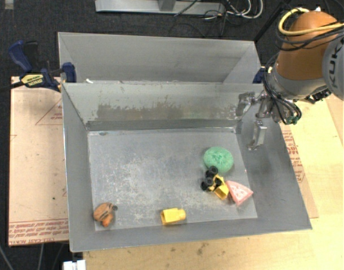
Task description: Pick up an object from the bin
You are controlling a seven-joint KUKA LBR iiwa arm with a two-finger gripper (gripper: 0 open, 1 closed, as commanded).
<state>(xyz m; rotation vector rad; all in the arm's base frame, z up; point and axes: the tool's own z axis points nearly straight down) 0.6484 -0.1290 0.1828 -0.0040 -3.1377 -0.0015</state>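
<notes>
Green round lump (218,158) lies right of centre on the floor of the bin (149,167), nearest the jaws. The arm (304,49) reaches in from upper right, jaws hanging above the bin's right wall; whether apart or together, I cannot tell. Just below the lump lie a yellow-black toy (215,184) and a pink wedge (239,192).

Single arm (329,66) in from the right, stopped at the far right corner of the bin (160,55). Wrist capped by a rounded orange cover (304,38); yellow cable (290,17) looped over the cover's top. Under the cover a grey metal collar (281,89), dark cables (291,115) bunched beneath it. From the collar the gripper (255,139) hangs down and slightly left, over the bin's right sloping wall, close to the far edge
</notes>
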